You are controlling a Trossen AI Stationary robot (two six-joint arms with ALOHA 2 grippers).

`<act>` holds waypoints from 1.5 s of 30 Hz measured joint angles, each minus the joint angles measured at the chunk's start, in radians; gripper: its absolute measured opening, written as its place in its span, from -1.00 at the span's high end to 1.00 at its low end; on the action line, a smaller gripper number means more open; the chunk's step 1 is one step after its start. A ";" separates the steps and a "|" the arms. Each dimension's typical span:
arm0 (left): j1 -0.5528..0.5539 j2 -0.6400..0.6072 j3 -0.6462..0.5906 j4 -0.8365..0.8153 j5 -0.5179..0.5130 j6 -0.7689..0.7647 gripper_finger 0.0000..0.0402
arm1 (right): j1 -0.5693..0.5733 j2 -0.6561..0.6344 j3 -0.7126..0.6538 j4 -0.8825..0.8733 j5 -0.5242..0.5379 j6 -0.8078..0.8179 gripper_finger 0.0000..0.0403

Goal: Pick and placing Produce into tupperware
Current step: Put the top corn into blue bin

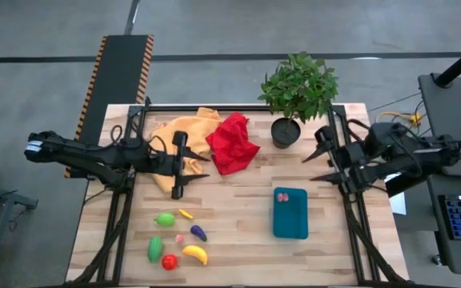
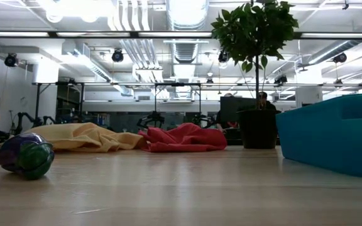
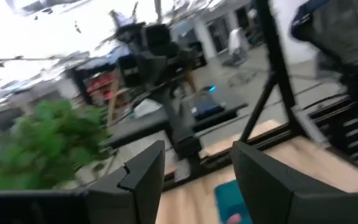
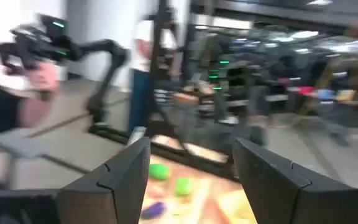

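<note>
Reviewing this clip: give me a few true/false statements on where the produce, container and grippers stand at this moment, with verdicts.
1. The teal tupperware already holds small pink bits. True.
2. The yellow banana lies inside the tupperware. False: it lies on the table, near the red tomato.
3. The left gripper grips the purple eggplant. False: its fingers are open and empty, above the orange-yellow cloth.
4. The right gripper is open and holds nothing. True.
5. The red cloth lies between the orange-yellow cloth and the potted plant. True.
</note>
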 joint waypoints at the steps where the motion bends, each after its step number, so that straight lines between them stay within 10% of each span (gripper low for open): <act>1: 0.000 -0.015 0.012 -0.018 -0.020 0.001 0.14 | 0.000 -0.004 0.011 -0.005 0.048 -0.016 -0.11; 10: -0.001 -0.264 0.103 -0.426 -0.093 -0.093 0.14 | 0.000 -0.165 0.092 -0.312 0.160 -0.076 -0.11; 28: -0.001 -0.517 -0.166 -0.437 -0.226 -0.136 0.14 | -0.001 -0.565 -0.449 -0.035 0.173 0.004 -0.11; 45: 0.000 -0.538 -0.206 -0.461 -0.245 -0.161 0.14 | -0.001 -0.563 -0.483 0.051 0.173 0.031 -0.11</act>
